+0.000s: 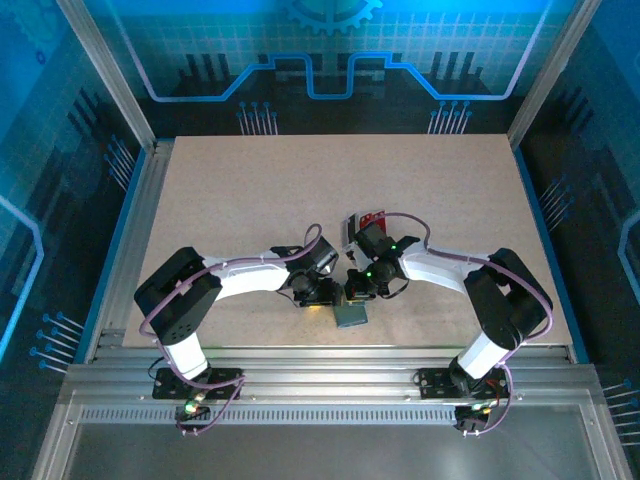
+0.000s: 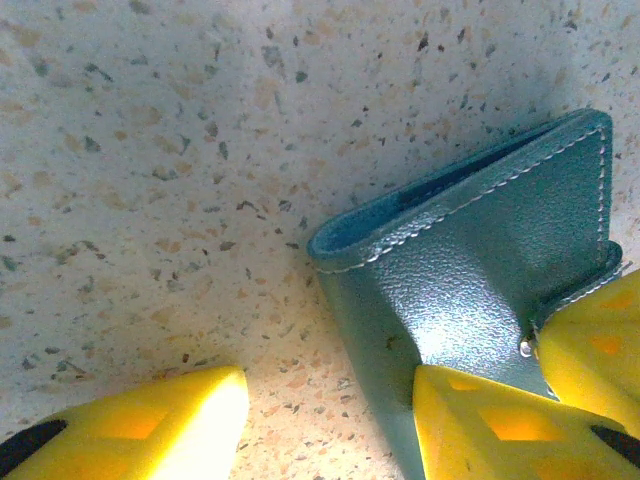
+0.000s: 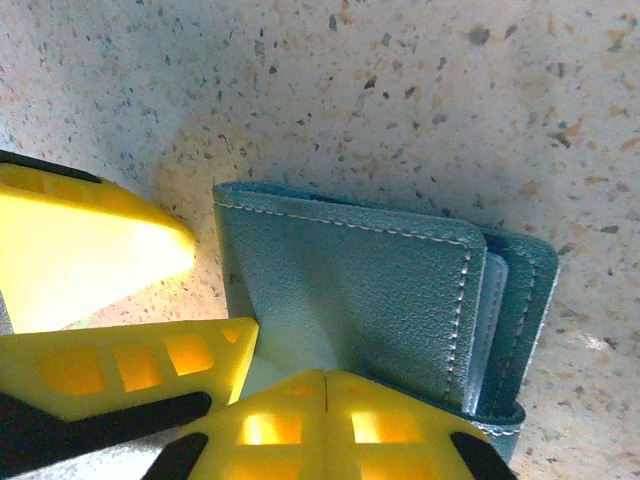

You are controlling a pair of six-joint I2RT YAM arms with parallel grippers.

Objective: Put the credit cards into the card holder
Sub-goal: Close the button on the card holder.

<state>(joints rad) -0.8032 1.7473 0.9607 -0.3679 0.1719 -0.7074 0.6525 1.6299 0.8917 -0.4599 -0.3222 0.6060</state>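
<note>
One card holder (image 2: 470, 270) edge lies between the left hand's (image 2: 330, 385) spread fingers (image 2: 170, 415).

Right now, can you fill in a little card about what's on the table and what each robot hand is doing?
card holder: blue-grey, on the speckled table, flap raised
right gripper: shut, seemingly pinching the holder's flap
left gripper: open, one finger over the holder
red card: on the table beyond the grippers, not yet in

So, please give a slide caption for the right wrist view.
Shut right gripper at the edge of a slate-blue stitched leather card holder on a speckled table.
</note>
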